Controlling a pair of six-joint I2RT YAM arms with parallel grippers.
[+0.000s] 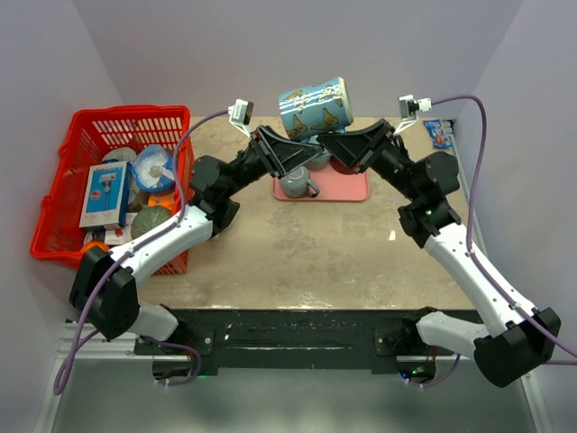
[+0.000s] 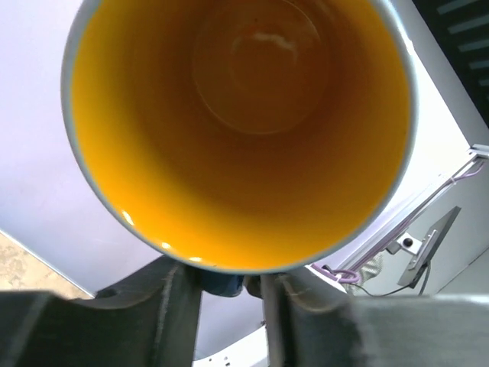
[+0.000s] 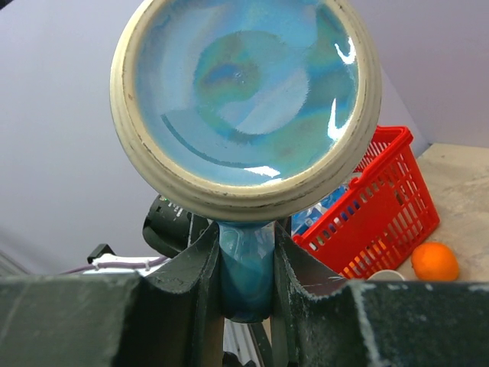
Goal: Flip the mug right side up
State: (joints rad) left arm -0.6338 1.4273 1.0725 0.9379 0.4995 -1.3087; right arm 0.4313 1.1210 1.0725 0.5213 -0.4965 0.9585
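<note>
Now, a mottled beige table (image 1: 297,253) is seen from the top camera, boxed in by pale lilac walls (image 1: 225,45). A red basket (image 1: 126,115) crammed with packets is parked at the table's left edge, and a pink tray (image 1: 352,190) with a grey mug (image 1: 296,183) on it is set at the far middle.

Above that tray the blue patterned mug (image 1: 314,106) is held up in the air. It is tipped on its side, mouth towards the left arm and base towards the right. Only in the top view are both arms shown meeting beneath it. From the left wrist the mug's orange inside is looked into. From the right wrist its glazed blue base is shown, with the basket and an orange (image 3: 435,261) beyond.

The right end effector (image 3: 246,256) is seen drawn narrow and clamped on the mug's blue handle, just below the base. The left end effector (image 2: 229,287) is drawn in close round a dark blue bit under the rim. That bit is not gripped yet, as a sliver of light is left beside one finger.
</note>
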